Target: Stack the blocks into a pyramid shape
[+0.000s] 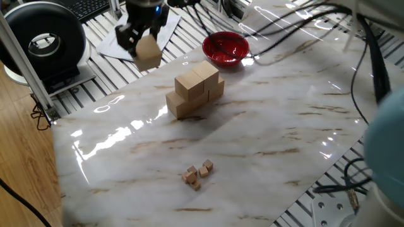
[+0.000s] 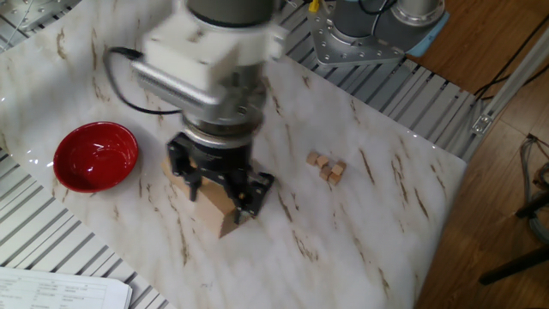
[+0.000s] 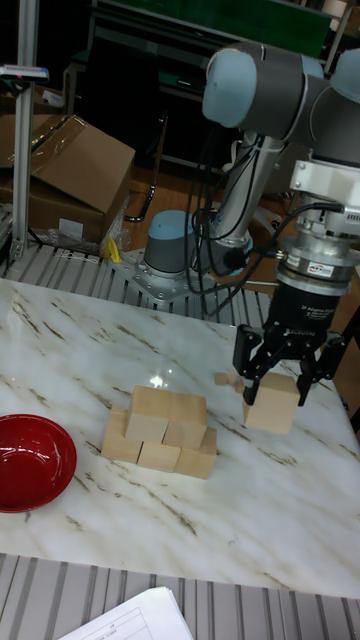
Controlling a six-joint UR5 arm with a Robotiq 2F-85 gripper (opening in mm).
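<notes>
Small pale lettering shows on the black tool in the tall fixed view; the sheet of paper [image 3: 125, 618] at the bottom edge of the tall fixed view carries lines too small to make out.

The black two-finger tool [image 3: 289, 372] pinches one large light-tan wooden cube [image 3: 271, 402] between its fingers [image 3: 248, 368] and holds it in the air, clear of the white marbled counter [image 3: 60, 340]. In the tall fixed view the held cube hangs right of centre, beside the stack and apart from it; in one fixed view the tool [image 1: 142, 39] and its cube [image 1: 149, 52] sit at the upper left of the frame, tilted.

The stepped stack of large tan wooden cubes [image 1: 194, 88] stands just above centre of that frame. Its faces are plain, smooth and pale, with sharp edges. In the tall fixed view it [image 3: 163, 430] shows three cubes in the bottom row and two on them, touching; the top place is bare. In the other fixed view the tool [image 2: 219, 180] covers most of the stack, so the count there is uncertain.

A glossy red bowl [image 1: 225, 47] lies near the stack, toward the top of the frame. A cluster of tiny wooden cubes [image 1: 197, 174] lies well apart, lower centre.
</notes>
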